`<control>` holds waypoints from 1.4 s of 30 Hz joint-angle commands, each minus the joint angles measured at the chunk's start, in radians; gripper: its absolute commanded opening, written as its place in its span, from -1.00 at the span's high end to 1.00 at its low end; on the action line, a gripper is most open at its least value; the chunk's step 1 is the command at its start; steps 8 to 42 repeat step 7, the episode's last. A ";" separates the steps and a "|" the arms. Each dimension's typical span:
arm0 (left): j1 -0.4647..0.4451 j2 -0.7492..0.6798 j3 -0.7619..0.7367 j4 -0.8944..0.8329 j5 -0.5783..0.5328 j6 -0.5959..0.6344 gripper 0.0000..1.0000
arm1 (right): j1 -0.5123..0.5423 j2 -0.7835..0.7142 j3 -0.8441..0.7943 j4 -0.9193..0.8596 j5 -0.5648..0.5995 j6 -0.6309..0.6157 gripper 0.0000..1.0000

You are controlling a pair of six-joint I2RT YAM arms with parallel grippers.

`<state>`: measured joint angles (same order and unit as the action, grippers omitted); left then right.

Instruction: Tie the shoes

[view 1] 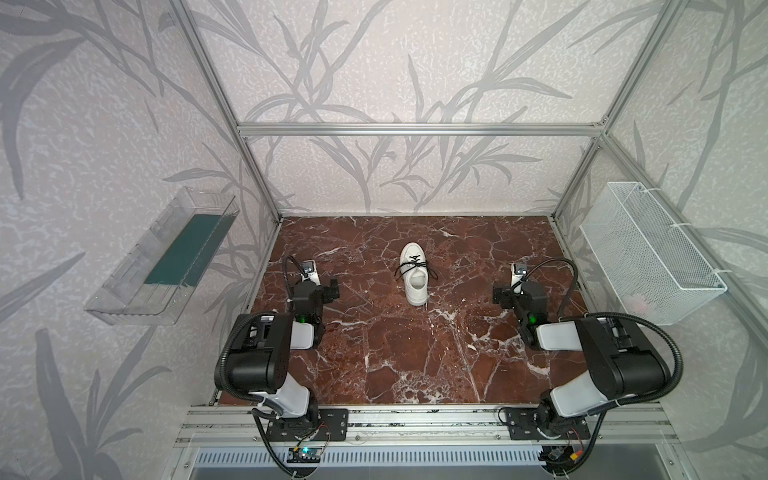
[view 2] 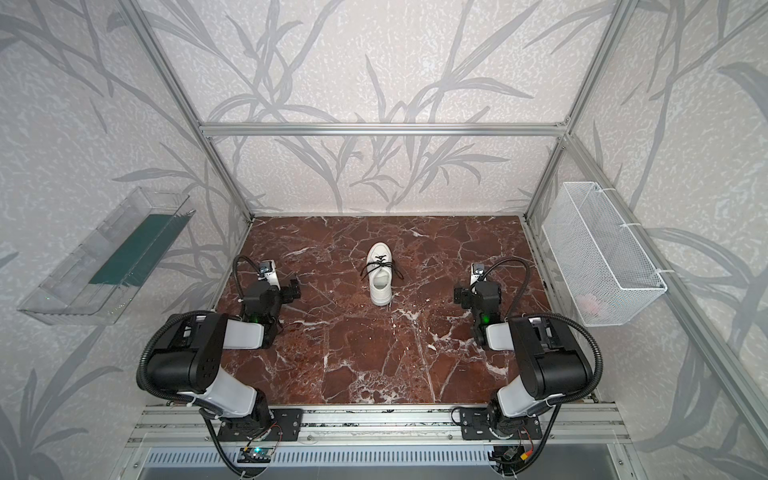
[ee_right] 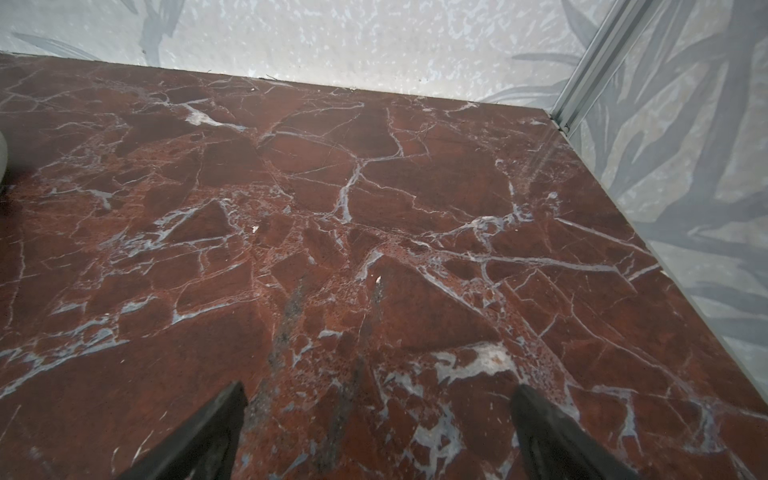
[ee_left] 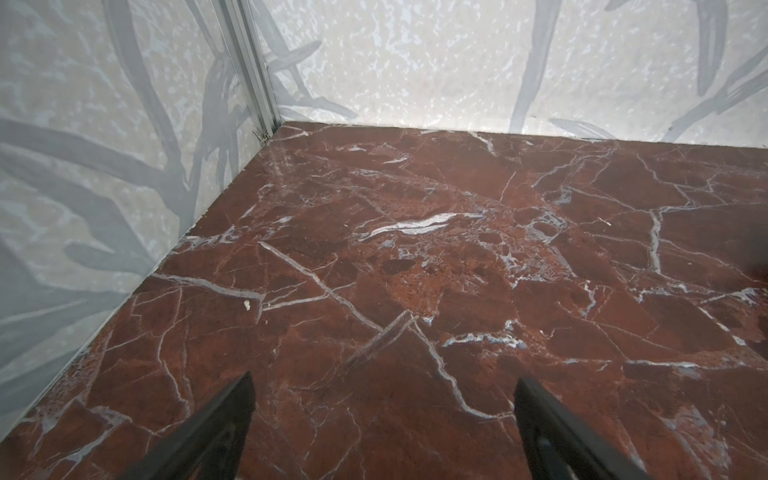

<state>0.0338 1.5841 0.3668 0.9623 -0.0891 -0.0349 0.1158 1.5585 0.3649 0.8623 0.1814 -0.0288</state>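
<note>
Both of my grippers stand with their jaws spread wide and nothing between them. From the left wrist camera I see the left gripper [ee_left: 382, 415] as two black fingers [ee_left: 216, 432] set far apart over the bare red-brown marble tabletop [ee_left: 415, 249]; the right wrist camera gives me the same of the right gripper [ee_right: 378, 424], its black fingers well apart over bare marble. Neither touches or holds anything that I can see.

My landmark is the white low-top sneaker with thin black laces [view 1: 414, 273], which lies on the marble between the two arms, a little toward the back wall, toe pointing to that wall and heel toward the arm bases. In both top views the left gripper [view 1: 309, 270] sits well to the left of the sneaker and the right gripper [view 1: 519, 272] well to its right, each about level with it and well apart from it. The black laces are tied in a bow, the loops and ends [view 2: 397, 274] hanging off either side of the sneaker [view 2: 381, 273].
</note>
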 commanded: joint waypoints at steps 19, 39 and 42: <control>0.003 -0.015 0.007 -0.010 0.012 0.010 -0.98 | -0.001 -0.020 0.022 0.011 -0.003 -0.007 -0.98; 0.003 -0.015 0.007 -0.010 0.012 0.010 -0.98 | -0.001 -0.020 0.022 0.011 -0.003 -0.007 -0.98; 0.003 -0.015 0.007 -0.010 0.012 0.010 -0.98 | -0.001 -0.020 0.022 0.011 -0.003 -0.007 -0.98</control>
